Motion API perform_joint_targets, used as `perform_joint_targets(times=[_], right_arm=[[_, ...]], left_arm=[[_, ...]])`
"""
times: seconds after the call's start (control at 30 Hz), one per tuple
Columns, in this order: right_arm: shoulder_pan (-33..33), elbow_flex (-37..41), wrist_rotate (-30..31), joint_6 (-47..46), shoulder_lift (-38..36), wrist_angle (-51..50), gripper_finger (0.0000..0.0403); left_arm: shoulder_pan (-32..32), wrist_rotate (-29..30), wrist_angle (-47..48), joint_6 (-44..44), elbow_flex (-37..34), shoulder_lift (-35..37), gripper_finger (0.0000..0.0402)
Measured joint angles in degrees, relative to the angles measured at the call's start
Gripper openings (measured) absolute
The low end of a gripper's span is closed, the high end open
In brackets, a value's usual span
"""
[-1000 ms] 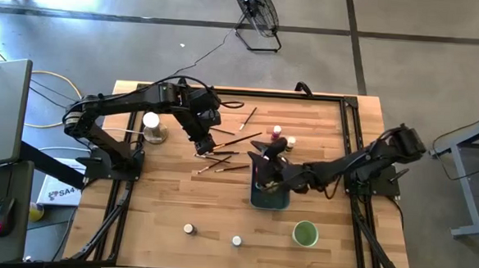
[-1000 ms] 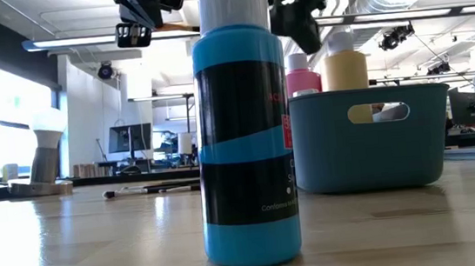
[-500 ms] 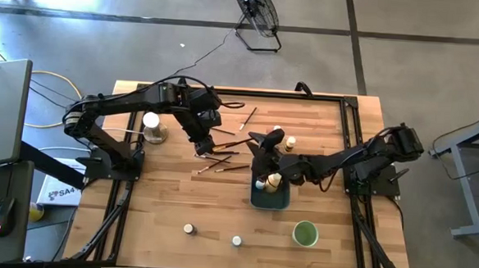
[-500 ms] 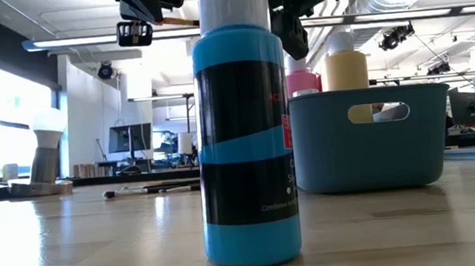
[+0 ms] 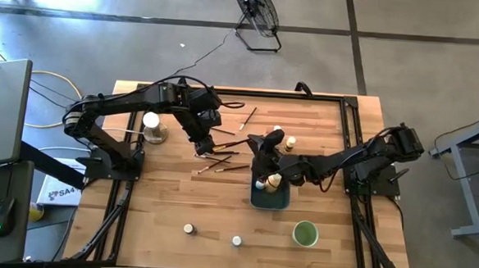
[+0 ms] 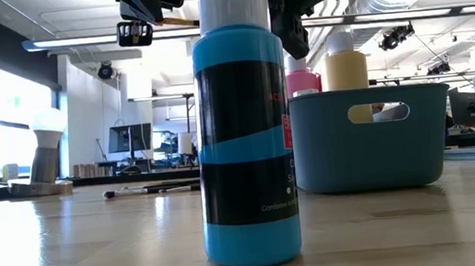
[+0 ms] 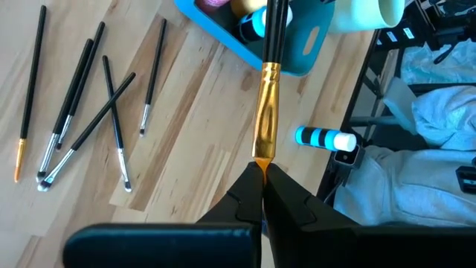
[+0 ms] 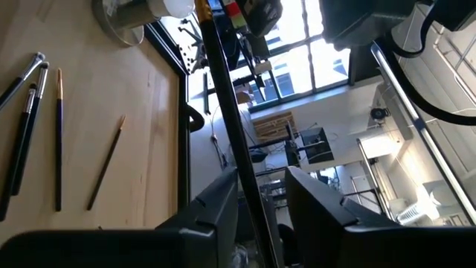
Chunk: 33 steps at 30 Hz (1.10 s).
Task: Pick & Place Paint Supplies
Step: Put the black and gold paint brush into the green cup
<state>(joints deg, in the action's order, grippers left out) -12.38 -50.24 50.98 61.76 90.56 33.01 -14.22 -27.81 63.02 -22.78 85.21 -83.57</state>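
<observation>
Above the table, left tool (image 7: 262,175) clamps a paintbrush (image 7: 269,82); right tool's (image 8: 260,195) fingers apart around it.

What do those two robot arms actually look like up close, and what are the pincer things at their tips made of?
Both arms, left arm and right arm, are dark, nearly black, built of jointed segments with thin black cables running along them. Each ends in an end effector with two flat, matte black fingers that taper towards their tips. A small green light glows on one arm in the low view.

Wooden table (image 5: 170,196): loose paintbrushes (image 5: 222,159), blue tray (image 5: 270,198), green cup (image 5: 305,233), two small jars (image 5: 188,228) are borne.
</observation>
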Motion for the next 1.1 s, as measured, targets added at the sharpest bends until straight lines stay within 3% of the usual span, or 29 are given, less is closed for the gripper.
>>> perform_joint_targets(times=[0.43,0.9,1.1], right_arm=[[0.0,0.0,0.0,0.3,0.1,-0.6,0.0032],[0.0,0.0,2.0,1.2,0.0,0.7,0.0024],[0.0,0.0,2.0,2.2,0.0,0.2,0.001]], left_arm=[[0.0,-0.8,0.1,0.0,0.0,0.1,0.0],[0.0,-2.1,0.2,0.0,0.0,0.0,0.0019],[0.0,-5.9,0.1,0.6,0.0,0.0,0.0035]])
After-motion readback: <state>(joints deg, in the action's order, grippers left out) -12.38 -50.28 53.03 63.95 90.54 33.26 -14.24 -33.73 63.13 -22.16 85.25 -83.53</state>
